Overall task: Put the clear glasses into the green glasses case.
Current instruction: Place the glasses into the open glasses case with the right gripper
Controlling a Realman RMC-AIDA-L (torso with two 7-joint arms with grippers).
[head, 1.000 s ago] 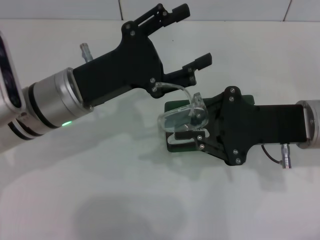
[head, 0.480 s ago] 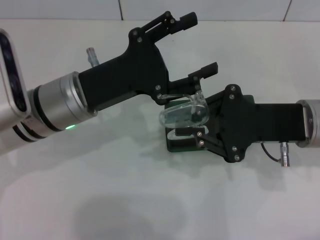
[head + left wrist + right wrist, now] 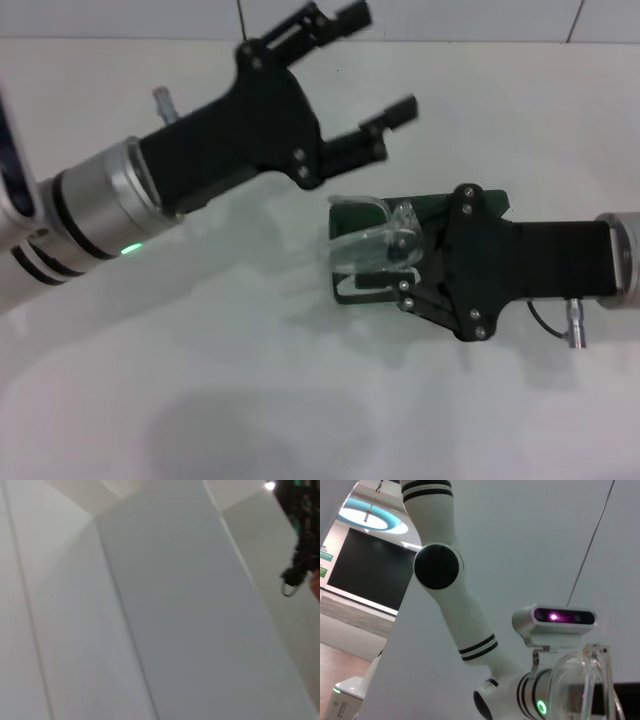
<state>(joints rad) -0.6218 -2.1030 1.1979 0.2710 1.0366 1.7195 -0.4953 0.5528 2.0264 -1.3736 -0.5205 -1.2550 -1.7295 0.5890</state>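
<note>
Clear glasses pinched in right gripper over green glasses case, not inside yet; left gripper fingers spread, nothing held.

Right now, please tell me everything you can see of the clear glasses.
The glasses look like colourless see-through plastic, with a curved one-piece lens and thin clear arms. One arm runs along the far edge. They lie tilted over the open green case, held at the right gripper; they do not look seated inside. The left gripper hangs open above, apart from them. The right wrist view shows part of the clear frame close up.
</note>
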